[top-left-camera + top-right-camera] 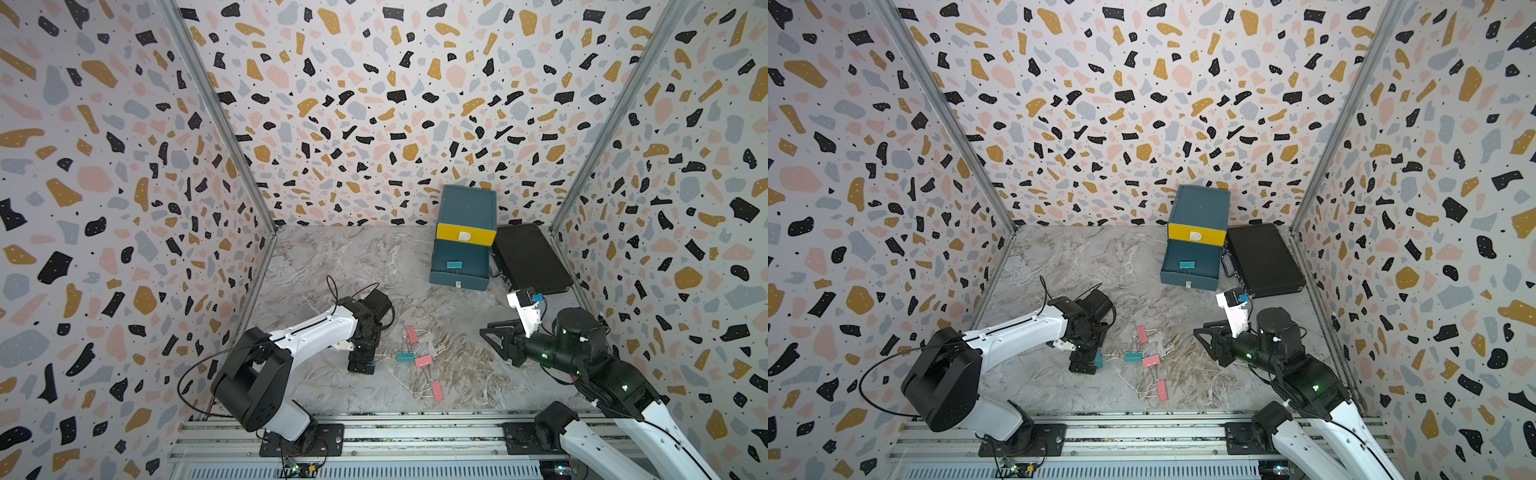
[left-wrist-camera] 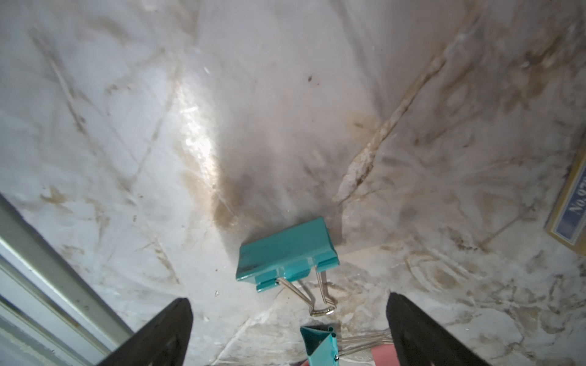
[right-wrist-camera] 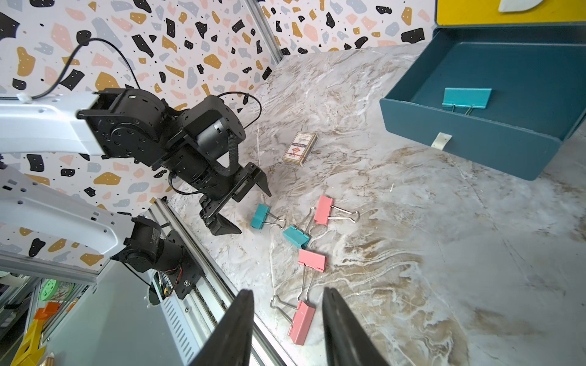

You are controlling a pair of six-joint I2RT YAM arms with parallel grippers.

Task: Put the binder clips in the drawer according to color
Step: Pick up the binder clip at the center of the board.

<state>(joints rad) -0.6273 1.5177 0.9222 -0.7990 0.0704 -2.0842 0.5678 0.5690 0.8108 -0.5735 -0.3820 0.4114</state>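
My left gripper (image 1: pixel 1086 361) (image 2: pixel 290 317) (image 3: pixel 247 206) hangs open just above the table, holding nothing. A teal binder clip (image 2: pixel 287 253) (image 1: pixel 1098 359) (image 3: pixel 260 216) lies flat just beyond its fingertips. A second teal clip (image 2: pixel 317 345) (image 1: pixel 404 356) (image 3: pixel 295 237) rests beside it. Three pink clips (image 1: pixel 411 333) (image 1: pixel 424 360) (image 1: pixel 437 390) lie nearby. The drawer cabinet (image 1: pixel 467 208) has its bottom teal drawer (image 1: pixel 459 282) (image 3: pixel 475 142) pulled out, with one teal clip (image 1: pixel 451 264) (image 3: pixel 466 98) inside. My right gripper (image 1: pixel 492 336) (image 3: pixel 287 304) hovers open and empty above bare marble.
A flat black case (image 1: pixel 528 257) lies right of the cabinet. A small printed card box (image 3: pixel 300 149) (image 2: pixel 570 206) sits on the marble behind the left gripper. The metal rail (image 1: pixel 374 432) runs along the front edge. Patterned walls close in three sides.
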